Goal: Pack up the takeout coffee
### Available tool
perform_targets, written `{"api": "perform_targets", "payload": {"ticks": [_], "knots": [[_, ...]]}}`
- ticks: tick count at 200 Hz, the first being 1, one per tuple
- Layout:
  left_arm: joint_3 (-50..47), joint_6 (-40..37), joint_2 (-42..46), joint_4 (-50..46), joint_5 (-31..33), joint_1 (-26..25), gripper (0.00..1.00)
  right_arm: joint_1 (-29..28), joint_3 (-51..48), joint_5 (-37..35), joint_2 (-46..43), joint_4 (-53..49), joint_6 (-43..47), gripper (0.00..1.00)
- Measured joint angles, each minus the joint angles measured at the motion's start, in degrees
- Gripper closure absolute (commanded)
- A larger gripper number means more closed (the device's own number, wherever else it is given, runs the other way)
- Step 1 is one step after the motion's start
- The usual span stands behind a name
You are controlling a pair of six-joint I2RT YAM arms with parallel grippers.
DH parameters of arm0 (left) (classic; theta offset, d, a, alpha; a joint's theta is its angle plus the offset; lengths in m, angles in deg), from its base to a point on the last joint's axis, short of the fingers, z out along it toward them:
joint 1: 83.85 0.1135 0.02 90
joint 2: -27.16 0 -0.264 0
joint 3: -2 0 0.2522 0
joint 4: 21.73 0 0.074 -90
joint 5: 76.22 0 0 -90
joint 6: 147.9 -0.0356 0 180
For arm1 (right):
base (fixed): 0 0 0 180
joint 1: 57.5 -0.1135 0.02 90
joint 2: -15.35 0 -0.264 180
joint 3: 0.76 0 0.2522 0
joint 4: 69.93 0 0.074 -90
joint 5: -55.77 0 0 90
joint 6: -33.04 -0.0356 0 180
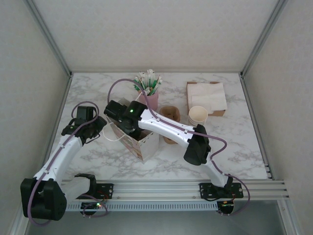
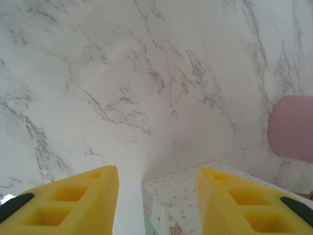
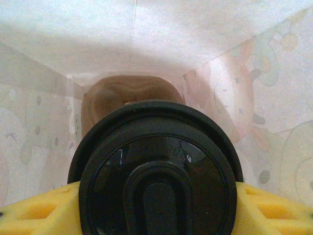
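Observation:
The takeout coffee (image 3: 156, 176), seen from above as a round black lid, sits between the yellow fingers (image 3: 34, 210) of my right gripper (image 3: 156, 210), which is shut on it. The cup hangs inside a patterned paper bag (image 3: 274, 98), above a brown thing (image 3: 127, 93) at the bag's bottom. From above, the right gripper (image 1: 124, 117) reaches into the bag (image 1: 144, 144). My left gripper (image 1: 95, 126) is at the bag's left side. Its yellow fingers (image 2: 73, 200) stand open around the bag's top corner (image 2: 181, 200); the bag touches neither finger.
Behind the bag stands a pink cup (image 1: 150, 100) full of green-white sticks (image 1: 148, 81). A brown item (image 1: 170, 113), a stack of lidless cream cups (image 1: 197, 116) and a box of napkins (image 1: 206, 97) lie to the right. The table (image 1: 234, 147) is marble-patterned.

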Motion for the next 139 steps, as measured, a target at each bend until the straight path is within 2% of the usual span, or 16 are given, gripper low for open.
{"api": "perform_targets", "payload": {"ticks": [69, 139], "knots": [[0.24, -0.22, -0.15, 0.00, 0.00, 0.00, 0.55, 0.76, -7.13, 1.16, -3.85, 5.11, -2.08, 0.48], [0.24, -0.22, -0.39, 0.04, 0.02, 0.00, 0.55, 0.72, -3.06, 0.66, -4.11, 2.93, -1.90, 0.48]]}}
